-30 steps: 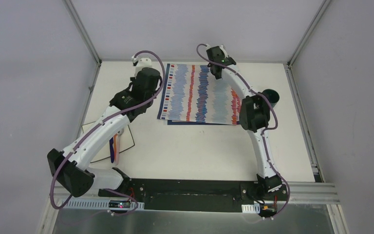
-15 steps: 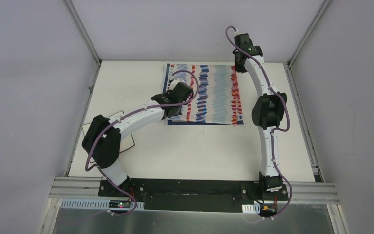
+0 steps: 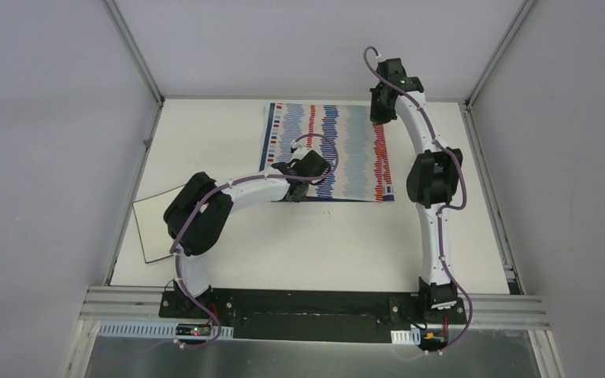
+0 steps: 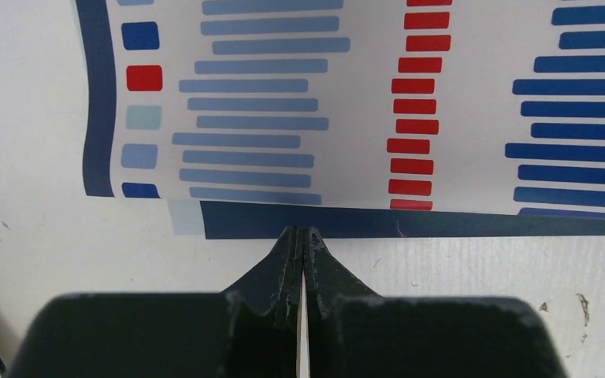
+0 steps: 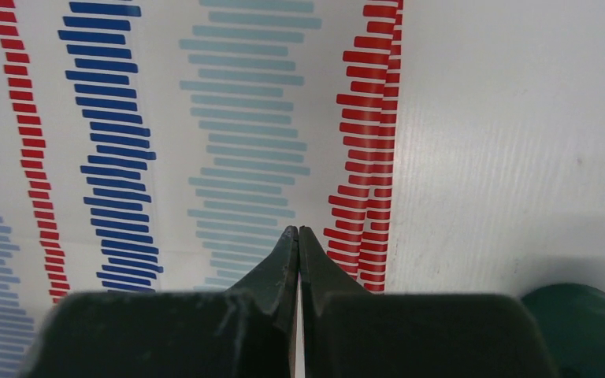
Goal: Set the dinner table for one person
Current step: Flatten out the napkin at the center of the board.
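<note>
The white dinner table (image 3: 331,244) carries a red, blue and white striped cloth (image 3: 339,146) lying flat at its back centre. My left gripper (image 3: 294,195) is shut, and its tips (image 4: 303,233) sit right at the navy border of the cloth's near edge (image 4: 441,223), near the near-left corner. Nothing shows between its fingers. My right gripper (image 3: 378,113) is shut too. In the right wrist view the right gripper (image 5: 298,230) stands over the cloth (image 5: 205,118) just left of the red stripes along its right edge, at the far right corner.
A white square plate (image 3: 151,232) lies at the table's left edge, partly under my left arm's elbow. A dark green object (image 5: 587,323) shows at the bottom right of the right wrist view. Grey rails (image 3: 484,181) edge the table.
My left arm swung from beside the cloth's left edge to its near edge. My right gripper stayed at the far right corner. The cloth stayed in about the same place.
</note>
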`<act>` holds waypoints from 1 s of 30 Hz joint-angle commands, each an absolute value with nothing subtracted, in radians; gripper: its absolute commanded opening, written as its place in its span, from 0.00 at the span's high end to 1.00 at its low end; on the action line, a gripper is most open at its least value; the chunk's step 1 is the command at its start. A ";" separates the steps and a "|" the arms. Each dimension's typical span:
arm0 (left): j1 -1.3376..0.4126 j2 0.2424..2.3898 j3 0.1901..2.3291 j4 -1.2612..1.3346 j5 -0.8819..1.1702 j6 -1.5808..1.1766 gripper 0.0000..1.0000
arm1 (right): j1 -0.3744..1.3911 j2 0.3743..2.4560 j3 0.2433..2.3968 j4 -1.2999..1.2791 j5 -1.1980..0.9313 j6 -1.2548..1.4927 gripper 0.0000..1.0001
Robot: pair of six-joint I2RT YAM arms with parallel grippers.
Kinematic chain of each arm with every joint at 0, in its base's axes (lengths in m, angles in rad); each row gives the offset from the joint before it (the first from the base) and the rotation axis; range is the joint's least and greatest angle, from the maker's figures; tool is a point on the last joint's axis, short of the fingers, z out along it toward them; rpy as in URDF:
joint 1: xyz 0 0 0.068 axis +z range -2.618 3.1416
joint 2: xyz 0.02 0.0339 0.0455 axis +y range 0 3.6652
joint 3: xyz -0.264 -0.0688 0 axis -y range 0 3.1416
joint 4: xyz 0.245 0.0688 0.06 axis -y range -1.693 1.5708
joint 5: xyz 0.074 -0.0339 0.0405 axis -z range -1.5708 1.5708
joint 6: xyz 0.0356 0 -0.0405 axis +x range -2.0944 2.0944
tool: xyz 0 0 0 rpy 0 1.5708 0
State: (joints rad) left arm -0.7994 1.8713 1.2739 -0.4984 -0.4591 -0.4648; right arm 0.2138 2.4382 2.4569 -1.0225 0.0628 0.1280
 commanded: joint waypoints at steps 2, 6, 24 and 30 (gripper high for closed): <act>-0.817 1.893 1.293 -0.459 -0.462 -0.494 1.00 | 0.201 2.438 2.466 -0.996 -0.061 0.168 1.00; -0.820 1.892 1.283 -0.451 -0.500 -0.501 1.00 | 0.200 2.466 2.482 -1.000 -0.088 0.173 1.00; -0.843 2.066 1.486 -0.466 -0.595 -0.407 1.00 | 0.197 2.488 2.451 -0.985 -0.120 0.169 1.00; -0.843 2.108 1.482 -0.471 -0.569 -0.431 1.00 | 0.197 2.499 2.453 -0.989 -0.120 0.174 1.00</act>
